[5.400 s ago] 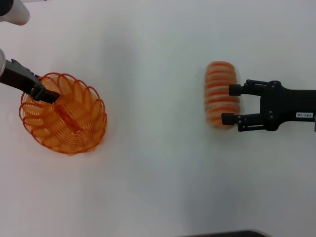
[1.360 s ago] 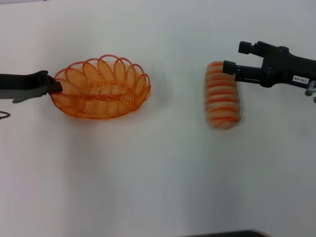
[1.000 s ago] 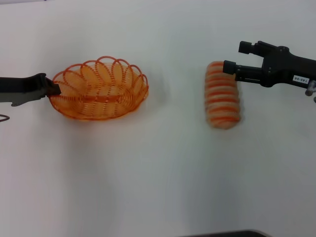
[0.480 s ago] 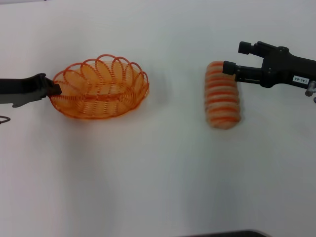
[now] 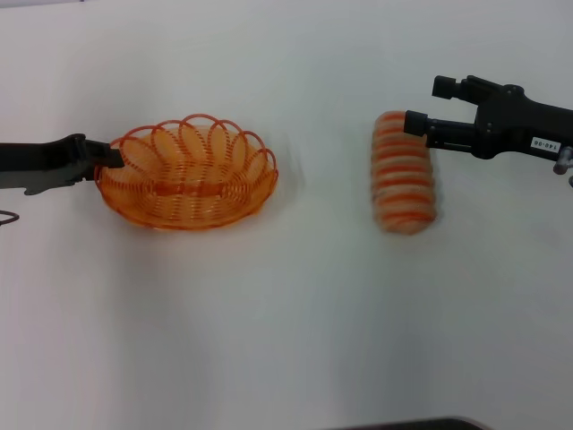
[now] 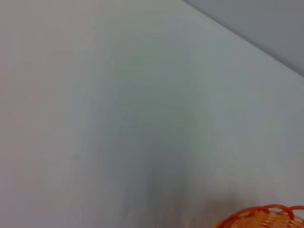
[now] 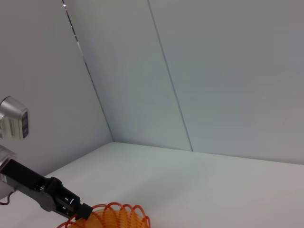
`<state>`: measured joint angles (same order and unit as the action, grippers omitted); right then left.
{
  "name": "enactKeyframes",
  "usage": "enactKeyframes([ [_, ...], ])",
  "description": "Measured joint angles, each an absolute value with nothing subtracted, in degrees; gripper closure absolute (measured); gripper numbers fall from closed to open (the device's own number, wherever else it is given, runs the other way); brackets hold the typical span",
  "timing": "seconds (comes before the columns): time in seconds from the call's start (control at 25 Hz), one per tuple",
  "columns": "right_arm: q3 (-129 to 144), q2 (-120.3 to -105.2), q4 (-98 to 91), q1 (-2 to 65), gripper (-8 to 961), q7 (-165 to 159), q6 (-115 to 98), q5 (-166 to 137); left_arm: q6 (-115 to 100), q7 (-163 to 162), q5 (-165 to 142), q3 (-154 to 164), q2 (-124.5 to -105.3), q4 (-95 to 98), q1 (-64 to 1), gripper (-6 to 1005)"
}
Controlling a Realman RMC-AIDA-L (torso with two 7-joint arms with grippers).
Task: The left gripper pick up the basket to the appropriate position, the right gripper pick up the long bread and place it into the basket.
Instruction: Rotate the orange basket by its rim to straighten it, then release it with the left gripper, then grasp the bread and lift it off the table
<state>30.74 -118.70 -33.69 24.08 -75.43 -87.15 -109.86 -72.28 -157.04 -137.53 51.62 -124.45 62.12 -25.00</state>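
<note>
The orange wire basket (image 5: 192, 219) sits left of centre in the head view. My left gripper (image 5: 111, 156) reaches in from the left and is opening at the rim at the basket's left end. The long bread (image 5: 403, 175), tan with orange stripes, lies at the right, lengthwise away from me. My right gripper (image 5: 428, 104), with its white label, is open and empty by the bread's far end, one fingertip (image 5: 414, 121) over the loaf's edge. The basket's rim shows in the left wrist view (image 6: 261, 214). The right wrist view shows the basket (image 7: 116, 216) and the left gripper (image 7: 76, 207).
The table (image 5: 286, 322) is plain white. A grey wall with panel seams (image 7: 166, 71) stands behind it. A dark edge (image 5: 412, 425) shows at the near side of the table.
The basket has shifted a little to the right and settled flatter, with my left gripper following it. The right gripper has moved to the bread's far end, and the bread has not moved.
</note>
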Motion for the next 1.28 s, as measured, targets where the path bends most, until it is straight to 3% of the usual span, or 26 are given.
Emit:
enactKeyframes([
  [0.24,30.26,-118.74,-33.63,24.12,22,-75.34,-87.10,-109.66,-72.97,-152.39,-135.49,49.85,-124.22,62.27,-24.80,663],
  [0.44,29.22,-118.95,-33.46,24.39,22,-75.29,-86.79,-108.88,-74.62,-140.42,-128.52,43.62,-124.04,62.41,-24.09,419],
  [0.68,28.57,-119.17,-33.38,23.98,22,-77.89,-87.01,-104.55,-78.43,-121.43,-121.07,38.28,-123.83,61.72,-22.70,299],
  [0.84,29.40,-118.05,-33.94,24.91,22,-86.95,-87.22,-105.18,-85.49,-108.34,-118.79,35.35,-123.68,60.77,-22.34,299],
  [1.08,33.45,-114.43,-35.79,28.77,22,-106.94,-87.20,-112.17,-93.18,-89.66,-113.48,31.19,-123.87,58.44,-19.82,298],
  [1.28,35.03,-113.77,-42.68,31.76,22,-122.64,-87.39,-119.11,-97.00,-74.91,-108.69,26.33,-123.97,55.21,-17.72,299],
])
